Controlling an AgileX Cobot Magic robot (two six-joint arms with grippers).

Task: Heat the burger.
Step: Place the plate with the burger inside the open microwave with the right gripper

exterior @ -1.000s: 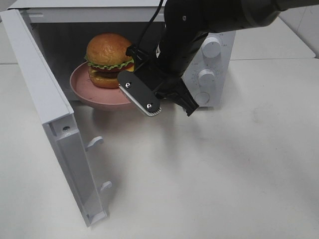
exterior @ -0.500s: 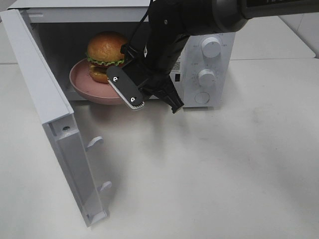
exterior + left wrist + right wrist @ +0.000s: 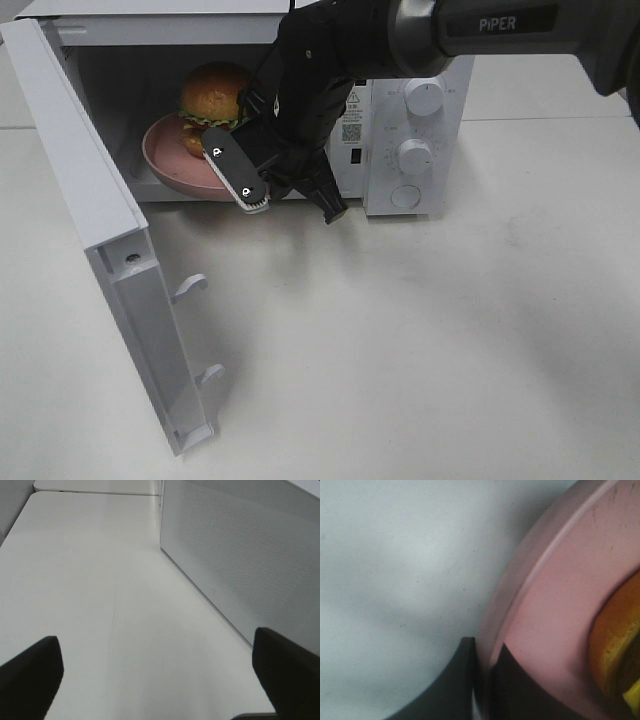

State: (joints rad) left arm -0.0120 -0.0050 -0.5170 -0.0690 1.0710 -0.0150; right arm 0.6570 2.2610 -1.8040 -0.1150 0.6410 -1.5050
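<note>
The burger (image 3: 213, 95) has a golden-brown bun and a green lettuce frill. It sits on a pink plate (image 3: 172, 165) inside the open white microwave (image 3: 420, 60). My right gripper (image 3: 250, 195) reaches across from the right and is shut on the plate's near rim. In the right wrist view its fingers (image 3: 467, 680) pinch the pink plate's rim (image 3: 555, 615), with the burger (image 3: 615, 645) at the edge of the picture. My left gripper (image 3: 155, 645) stands open over bare table with nothing between its fingers; the high view does not show it.
The microwave door (image 3: 90, 200) is swung wide open toward the front left, with two small latch hooks (image 3: 190, 288) on its inner side. Knobs (image 3: 424, 98) are on the microwave's right panel. A perforated white microwave panel (image 3: 240, 545) stands beside the left gripper.
My right gripper has moved left and back toward the microwave, carrying the plate and burger deeper into the cavity. The jaws have stayed shut on the rim.
</note>
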